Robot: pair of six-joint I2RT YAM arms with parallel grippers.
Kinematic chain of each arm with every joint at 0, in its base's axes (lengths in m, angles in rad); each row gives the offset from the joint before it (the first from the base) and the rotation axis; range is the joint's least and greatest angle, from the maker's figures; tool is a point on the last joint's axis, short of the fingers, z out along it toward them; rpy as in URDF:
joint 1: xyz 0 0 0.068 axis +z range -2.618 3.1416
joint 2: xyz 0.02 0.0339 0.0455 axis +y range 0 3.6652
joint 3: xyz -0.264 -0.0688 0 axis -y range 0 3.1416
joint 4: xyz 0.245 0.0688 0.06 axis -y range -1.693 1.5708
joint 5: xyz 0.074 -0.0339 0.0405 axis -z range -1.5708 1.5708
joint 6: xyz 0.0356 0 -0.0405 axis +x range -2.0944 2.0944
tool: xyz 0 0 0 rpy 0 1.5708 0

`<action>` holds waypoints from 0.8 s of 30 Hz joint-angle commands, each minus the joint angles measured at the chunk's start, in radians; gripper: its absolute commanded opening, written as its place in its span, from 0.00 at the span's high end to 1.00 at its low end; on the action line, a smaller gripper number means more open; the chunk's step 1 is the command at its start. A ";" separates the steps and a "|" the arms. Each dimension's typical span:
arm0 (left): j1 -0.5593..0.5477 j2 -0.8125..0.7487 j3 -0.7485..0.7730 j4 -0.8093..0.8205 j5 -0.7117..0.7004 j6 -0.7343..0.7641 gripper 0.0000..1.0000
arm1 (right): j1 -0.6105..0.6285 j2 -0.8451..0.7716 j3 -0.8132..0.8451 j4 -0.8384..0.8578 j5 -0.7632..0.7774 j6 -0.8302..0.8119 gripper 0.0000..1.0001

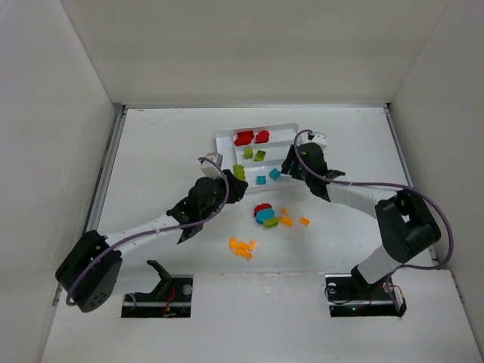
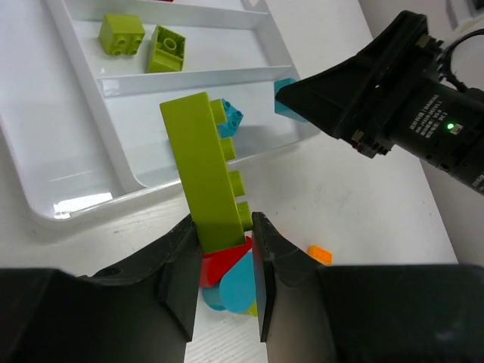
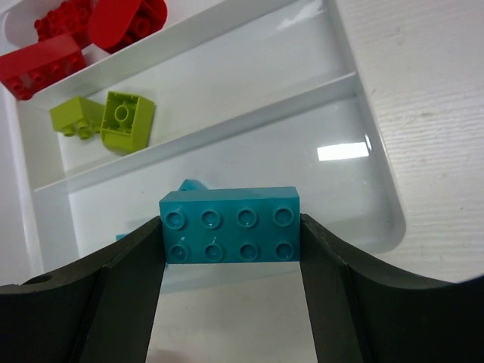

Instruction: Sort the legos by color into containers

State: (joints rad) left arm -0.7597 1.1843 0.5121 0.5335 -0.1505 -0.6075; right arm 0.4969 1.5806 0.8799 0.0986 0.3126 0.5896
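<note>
Two bricks held: left gripper (image 2: 224,236) pinches green brick (image 2: 200,162) endwise, right gripper (image 3: 231,243) spans teal brick (image 3: 229,224) over tray (image 3: 287,151), presumably for colour-matched slots.

Two short lines of white print (image 2: 420,125) are seen in the left wrist view on the black housing (image 2: 393,91) of the right arm, running slantwise along it just beside a small green light (image 2: 449,127) (lit). The characters are too small and too blurred to be read, so no word, brand or number can be taken from them. On the round studs of the teal lego (image 3: 229,234), shown close in the right wrist view, no lettering can be made out (only plain rings). Nothing else legible is shown in any view.
</note>
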 commanded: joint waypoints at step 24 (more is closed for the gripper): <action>0.150 0.550 0.603 -0.217 0.422 -0.032 0.83 | 0.012 -0.323 -0.186 0.111 0.083 -0.017 0.26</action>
State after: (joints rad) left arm -0.6353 1.6855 1.0092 0.3820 0.1020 -0.6376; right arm 0.5056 1.2991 0.7403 0.1581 0.3782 0.5461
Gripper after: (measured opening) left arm 0.264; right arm 0.752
